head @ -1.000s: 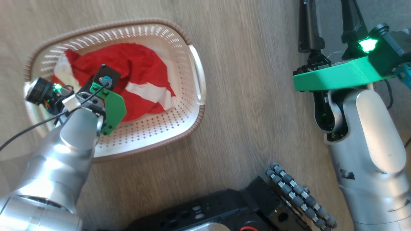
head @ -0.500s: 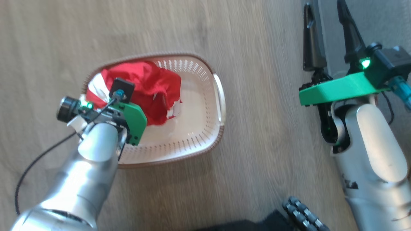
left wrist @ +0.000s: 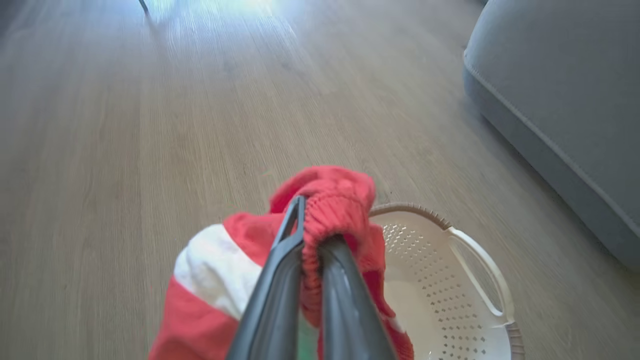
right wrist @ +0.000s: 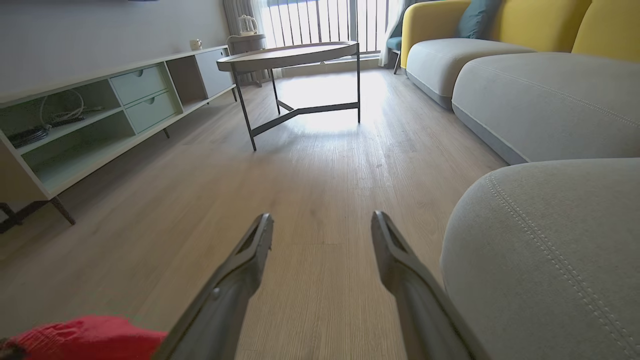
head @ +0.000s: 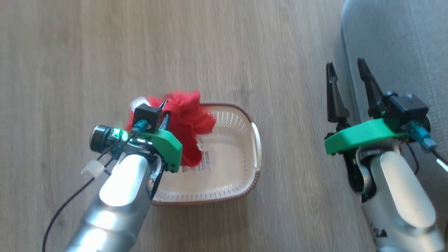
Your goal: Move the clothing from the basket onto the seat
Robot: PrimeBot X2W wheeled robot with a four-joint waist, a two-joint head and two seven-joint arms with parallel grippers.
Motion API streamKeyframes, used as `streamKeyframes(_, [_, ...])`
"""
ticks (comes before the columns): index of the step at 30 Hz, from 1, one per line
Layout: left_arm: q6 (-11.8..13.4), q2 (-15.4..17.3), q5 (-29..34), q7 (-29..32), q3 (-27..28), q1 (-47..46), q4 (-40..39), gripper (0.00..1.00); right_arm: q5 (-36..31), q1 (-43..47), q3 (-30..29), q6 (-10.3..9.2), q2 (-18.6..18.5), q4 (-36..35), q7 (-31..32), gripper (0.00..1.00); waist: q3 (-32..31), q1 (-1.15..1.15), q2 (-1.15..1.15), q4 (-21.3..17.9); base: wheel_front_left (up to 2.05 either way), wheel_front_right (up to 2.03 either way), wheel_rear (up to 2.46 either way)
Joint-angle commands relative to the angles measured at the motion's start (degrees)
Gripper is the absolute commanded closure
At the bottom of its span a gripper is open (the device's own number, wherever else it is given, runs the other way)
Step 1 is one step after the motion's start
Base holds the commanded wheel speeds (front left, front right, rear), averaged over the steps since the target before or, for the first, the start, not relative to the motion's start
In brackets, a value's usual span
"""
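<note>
Red fabric with white panels, the clothing [head: 187,122], hangs bunched from the left gripper [left wrist: 311,235], whose two dark fingers are pinched tight on a ribbed fold. The bundle is over the left end of the basket [head: 231,168], which stands on the wooden floor [head: 105,52]; its lower edge overlaps the label sticker [head: 204,161] on the basket bottom. Right gripper [head: 344,63]: fingers spread wide, holding nothing, beside the edge of the grey seat [head: 395,45], well apart from the basket.
</note>
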Motion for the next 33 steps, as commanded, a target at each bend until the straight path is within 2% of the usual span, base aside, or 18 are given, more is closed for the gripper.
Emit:
streamKeyframes(1, [0.79,0.79,-0.78,-0.68,1.64,0.08,-3.04,1.0,0.19,0.99,0.63,0.4,-0.04,-1.48,-0.27,0.0,-3.42,0.01,0.0,1.53,0.0,0.0,0.0])
streamKeyframes(16, [1.46,0.78,-3.53,-0.68,4.9,7.02,-26.46,1.0,-0.63,8.58,-0.43,0.4,0.23,0.92,-0.27,0.0,-13.81,0.01,0.0,4.57,0.0,0.0,0.0])
streamKeyframes(33, [0.72,0.8,-4.11,-0.62,5.82,3.1,-39.82,1.0,-0.84,12.14,0.1,0.4,0.57,2.23,-0.27,0.0,-16.98,0.01,0.0,4.95,0.0,0.0,0.0])
